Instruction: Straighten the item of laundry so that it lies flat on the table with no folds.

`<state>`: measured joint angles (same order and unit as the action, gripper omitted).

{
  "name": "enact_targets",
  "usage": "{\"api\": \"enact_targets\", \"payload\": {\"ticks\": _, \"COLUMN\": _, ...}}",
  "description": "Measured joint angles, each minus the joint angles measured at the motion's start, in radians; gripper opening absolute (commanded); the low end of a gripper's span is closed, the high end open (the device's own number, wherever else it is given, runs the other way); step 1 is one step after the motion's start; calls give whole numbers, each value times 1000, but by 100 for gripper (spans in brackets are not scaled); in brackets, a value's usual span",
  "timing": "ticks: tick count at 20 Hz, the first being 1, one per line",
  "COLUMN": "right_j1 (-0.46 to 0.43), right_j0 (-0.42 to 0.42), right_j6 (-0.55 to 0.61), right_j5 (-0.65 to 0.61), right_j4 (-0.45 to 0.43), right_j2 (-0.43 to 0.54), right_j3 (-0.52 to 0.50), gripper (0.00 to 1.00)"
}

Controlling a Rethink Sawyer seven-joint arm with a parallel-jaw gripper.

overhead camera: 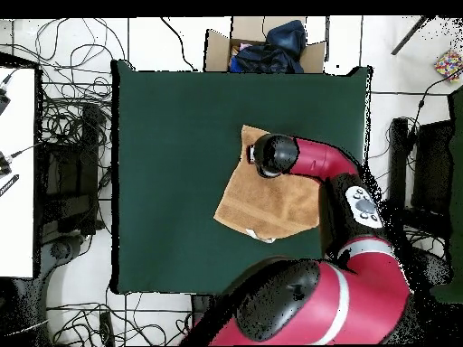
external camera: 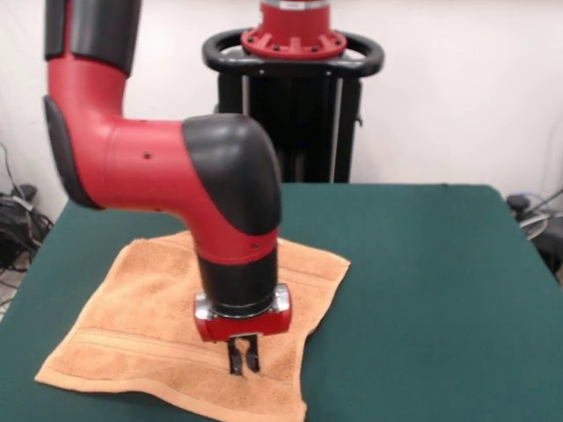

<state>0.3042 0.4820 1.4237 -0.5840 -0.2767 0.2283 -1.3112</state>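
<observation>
I see the orange-tan towel [external camera: 149, 325] lying on the green table [external camera: 422, 281], spread out mostly flat. From above, the towel [overhead camera: 258, 208] sits toward 3 o'clock of the table's middle, turned a bit like a diamond. A small white tag [overhead camera: 267, 239] shows at its 6 o'clock edge. My gripper [external camera: 244, 356] points straight down over the towel, near its 5 o'clock side in the front view. Its two dark fingers [external camera: 235, 355] sit close together with only a thin gap. The tips touch the cloth, but I cannot tell if they pinch any of it.
</observation>
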Motion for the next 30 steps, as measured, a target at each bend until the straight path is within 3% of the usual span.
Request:
{"api": "enact_targets", "payload": {"ticks": 7, "right_j1": 4, "right_j0": -53, "right_j6": 55, "right_j5": 82, "right_j4": 67, "right_j2": -34, "right_j3": -35, "gripper": 0}}
{"api": "enact_targets", "payload": {"ticks": 30, "right_j1": -1, "right_j0": -19, "right_j6": 55, "right_j5": 151, "right_j4": 240, "right_j2": -14, "right_j3": -108, "gripper": 0}}
